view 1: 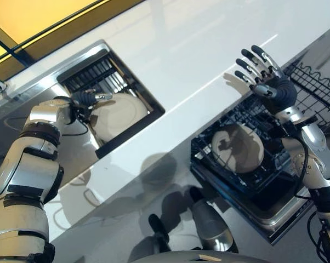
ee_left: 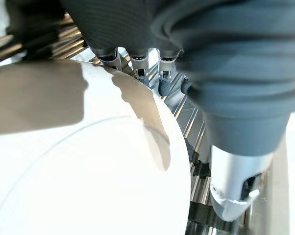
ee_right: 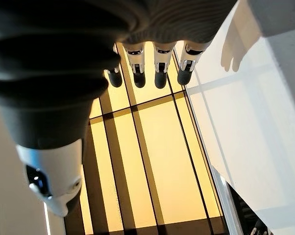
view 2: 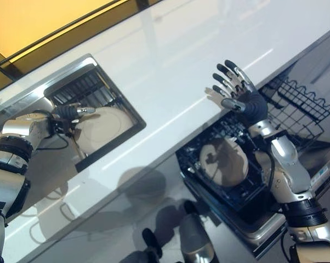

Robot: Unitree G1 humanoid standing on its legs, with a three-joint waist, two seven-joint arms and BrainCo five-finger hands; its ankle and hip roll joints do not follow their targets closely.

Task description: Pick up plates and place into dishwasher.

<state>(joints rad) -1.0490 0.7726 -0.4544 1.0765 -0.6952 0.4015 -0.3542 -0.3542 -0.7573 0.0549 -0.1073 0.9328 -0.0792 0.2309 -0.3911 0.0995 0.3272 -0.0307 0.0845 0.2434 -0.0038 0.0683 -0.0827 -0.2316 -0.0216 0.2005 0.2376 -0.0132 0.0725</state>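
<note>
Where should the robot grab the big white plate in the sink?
Probably by the rim. The plate leans tilted in the sink, so its upper edge stands free. The left hand is already at that edge, fingers behind the rim and thumb in front, coming from the robot's left.

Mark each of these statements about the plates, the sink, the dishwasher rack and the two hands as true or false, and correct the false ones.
1. A plate lies in the dishwasher rack. True: one plate sits in the dark rack.
2. The right hand holds a plate. False: the right hand is raised above the rack, fingers spread, holding nothing.
3. The left hand is at a plate in the sink. True: the left hand reaches the rim of the sink plate, its fingers behind that rim.
4. The sink is bare. False: the sink holds that plate.
5. The white counter carries a stack of plates. False: no plates lie on the counter.
</note>
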